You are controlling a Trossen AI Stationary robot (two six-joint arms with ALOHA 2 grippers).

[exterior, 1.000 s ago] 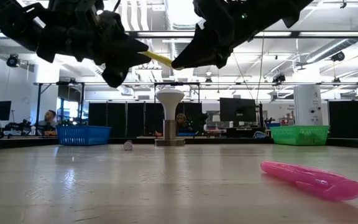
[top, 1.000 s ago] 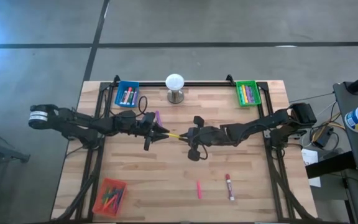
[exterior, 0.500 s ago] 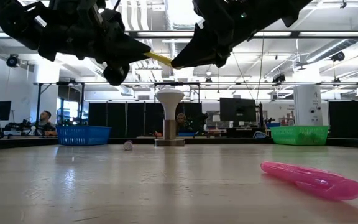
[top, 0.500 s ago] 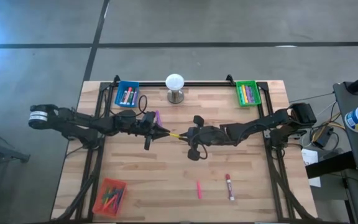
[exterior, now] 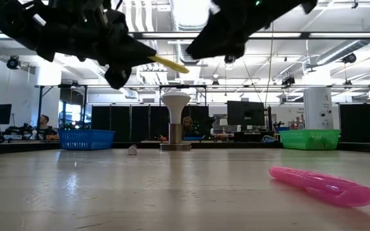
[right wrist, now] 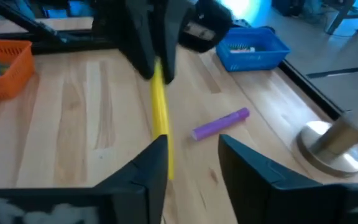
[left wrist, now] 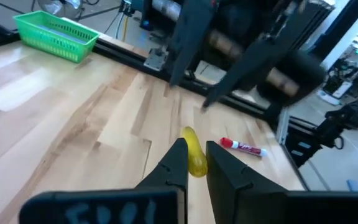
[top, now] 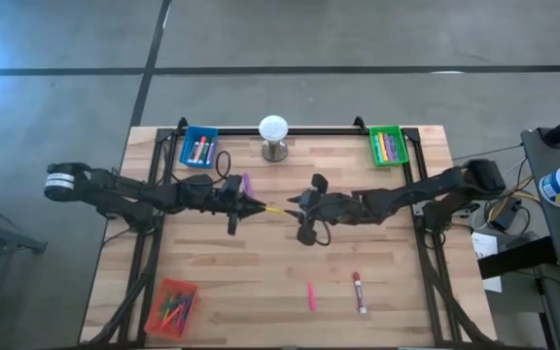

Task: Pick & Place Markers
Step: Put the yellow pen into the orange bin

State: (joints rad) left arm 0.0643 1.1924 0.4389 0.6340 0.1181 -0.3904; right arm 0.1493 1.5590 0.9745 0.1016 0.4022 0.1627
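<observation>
— Markers check, from above: the yellow marker (top: 274,209) hangs over mid-table, pinched by the left gripper (top: 257,206); the right gripper (top: 297,207) is spread, just clear of its tip.

— Risk?

— Level view: a thin grip at one end; it could droop or drop.

— Hidden?

— Wrist views: left pads (left wrist: 178,163) cover the clamped end.

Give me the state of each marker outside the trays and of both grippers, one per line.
yellow marker: held in the air by the left gripper.
left gripper: shut on yellow marker.
right gripper: open, clear of it.
purple marker: lying on the table.
pink marker: lying loose.
red-and-white marker: lying loose.
</observation>
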